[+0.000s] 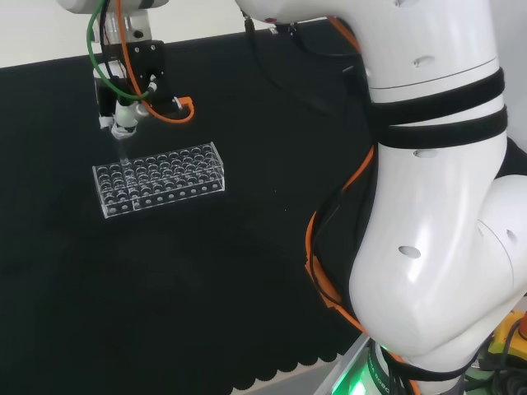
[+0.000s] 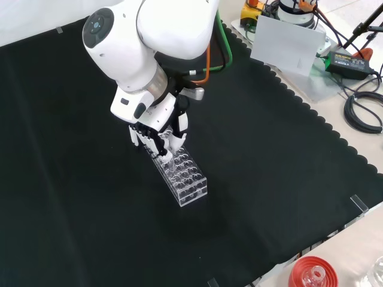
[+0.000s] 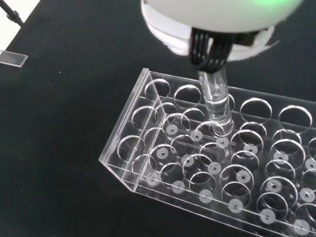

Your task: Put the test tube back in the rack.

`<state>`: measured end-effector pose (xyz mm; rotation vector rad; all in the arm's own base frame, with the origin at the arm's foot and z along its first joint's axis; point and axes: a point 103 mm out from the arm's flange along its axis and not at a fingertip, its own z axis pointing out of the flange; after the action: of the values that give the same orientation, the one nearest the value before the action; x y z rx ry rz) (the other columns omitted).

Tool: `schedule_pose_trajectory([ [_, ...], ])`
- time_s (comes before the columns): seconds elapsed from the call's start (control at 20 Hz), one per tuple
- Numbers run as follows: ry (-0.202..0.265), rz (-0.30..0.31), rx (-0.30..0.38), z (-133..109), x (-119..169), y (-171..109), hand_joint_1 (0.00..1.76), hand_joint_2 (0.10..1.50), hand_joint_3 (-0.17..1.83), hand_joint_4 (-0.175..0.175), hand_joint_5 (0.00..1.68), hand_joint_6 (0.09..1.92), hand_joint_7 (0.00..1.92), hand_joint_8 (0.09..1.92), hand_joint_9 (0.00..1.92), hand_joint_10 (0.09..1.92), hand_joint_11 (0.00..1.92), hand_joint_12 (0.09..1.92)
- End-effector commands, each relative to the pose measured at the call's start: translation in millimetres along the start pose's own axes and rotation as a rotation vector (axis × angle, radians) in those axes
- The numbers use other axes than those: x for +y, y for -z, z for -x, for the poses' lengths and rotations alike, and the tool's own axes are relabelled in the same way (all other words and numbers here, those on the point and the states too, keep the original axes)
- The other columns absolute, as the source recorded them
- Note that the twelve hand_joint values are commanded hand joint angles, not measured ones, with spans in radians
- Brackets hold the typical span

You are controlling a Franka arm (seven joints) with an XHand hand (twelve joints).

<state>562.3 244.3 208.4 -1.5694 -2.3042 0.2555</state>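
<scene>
The insertion step is under way: the robot hand is hovering over one end of the clear rack, its fingers curling round the upper part of the test tube and holding it roughly upright. In the wrist view the tube's rounded bottom is sitting right at the top plate of the rack, over a hole in the second row from the rack's end wall; whether it is already entering that hole or only poised just above it is hard to tell. By my judgement, the next move is calling for a straight descent with the tube staying centred in that hole, then a release of the fingers. The rack is standing on the black tabletop, and every other hole appears empty. The tube itself looks empty too.
</scene>
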Motion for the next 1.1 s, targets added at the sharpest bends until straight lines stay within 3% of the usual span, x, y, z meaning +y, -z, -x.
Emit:
schedule_pose_trajectory([
  [0.05,0.001,0.002,0.007,-1,0,-2,1.44,0.63,0.63,-0.175,1.39,0.16,1.41,0.74,1.34,0.5,0.98,1.17],
  [1.1,0.003,-0.023,0.021,2,6,-23,1.44,0.63,0.62,-0.175,1.39,0.16,1.4,0.74,1.34,0.5,0.98,1.18],
])
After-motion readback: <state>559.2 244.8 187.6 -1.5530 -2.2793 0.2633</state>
